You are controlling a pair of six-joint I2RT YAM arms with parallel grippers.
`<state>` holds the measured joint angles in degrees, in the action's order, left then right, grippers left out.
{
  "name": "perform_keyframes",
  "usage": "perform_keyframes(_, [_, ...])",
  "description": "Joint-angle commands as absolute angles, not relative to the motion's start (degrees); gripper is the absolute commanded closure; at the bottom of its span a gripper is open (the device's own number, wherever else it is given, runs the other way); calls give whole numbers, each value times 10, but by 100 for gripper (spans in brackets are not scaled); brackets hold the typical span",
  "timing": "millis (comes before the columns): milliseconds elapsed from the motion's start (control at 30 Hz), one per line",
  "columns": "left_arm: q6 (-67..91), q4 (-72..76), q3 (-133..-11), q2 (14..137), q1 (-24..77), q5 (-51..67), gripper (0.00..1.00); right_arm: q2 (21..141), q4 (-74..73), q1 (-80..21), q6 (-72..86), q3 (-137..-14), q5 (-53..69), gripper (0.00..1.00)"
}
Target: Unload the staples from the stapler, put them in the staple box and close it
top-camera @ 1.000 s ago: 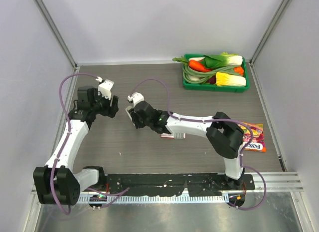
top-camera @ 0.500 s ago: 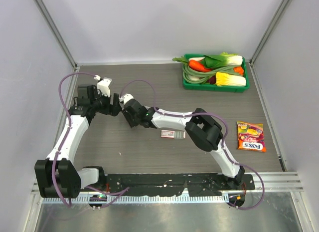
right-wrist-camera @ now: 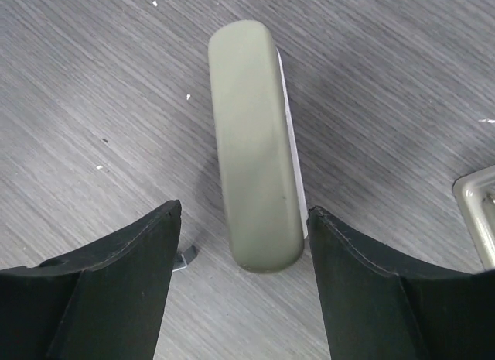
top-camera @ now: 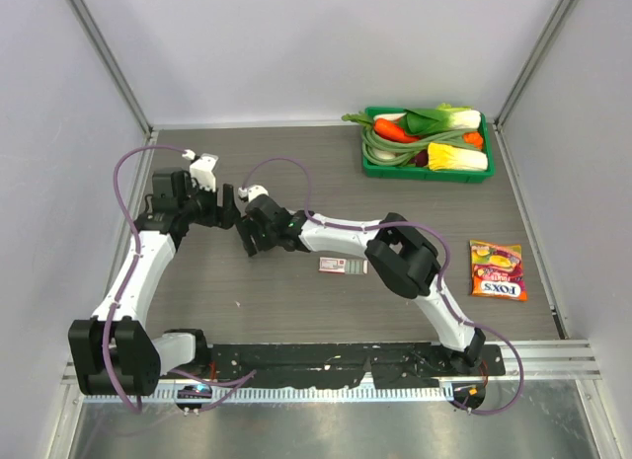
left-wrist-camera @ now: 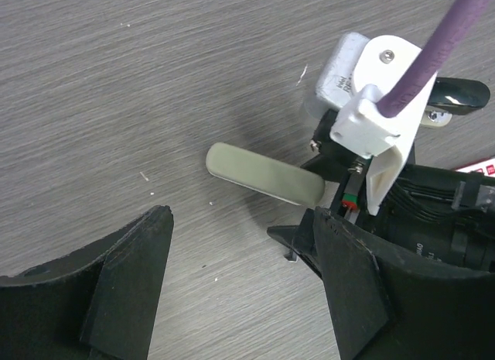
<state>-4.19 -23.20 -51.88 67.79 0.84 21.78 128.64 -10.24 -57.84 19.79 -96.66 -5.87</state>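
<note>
Stapler lies flat on table, its near end between spread fingers of right gripper. Right arm stretches low, far leftward. Left gripper faces it, also spread, holding nothing. Beside right gripper's left finger we make out tiny silvery bit, possibly staples.
</note>
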Motion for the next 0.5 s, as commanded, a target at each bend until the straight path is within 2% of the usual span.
perform_keyframes(0, [-26, -213, -507, 671, 6, 203, 23, 1206, -91, -567, 235, -981, -49, 28])
perform_keyframes(233, [-28, -207, -519, 705, 46, 176, 20, 1048, -76, -516, 213, -835, -34, 28])
perform_keyframes(467, [-28, -186, -542, 783, 141, 120, 19, 1012, -162, -471, 101, -795, -113, 27])
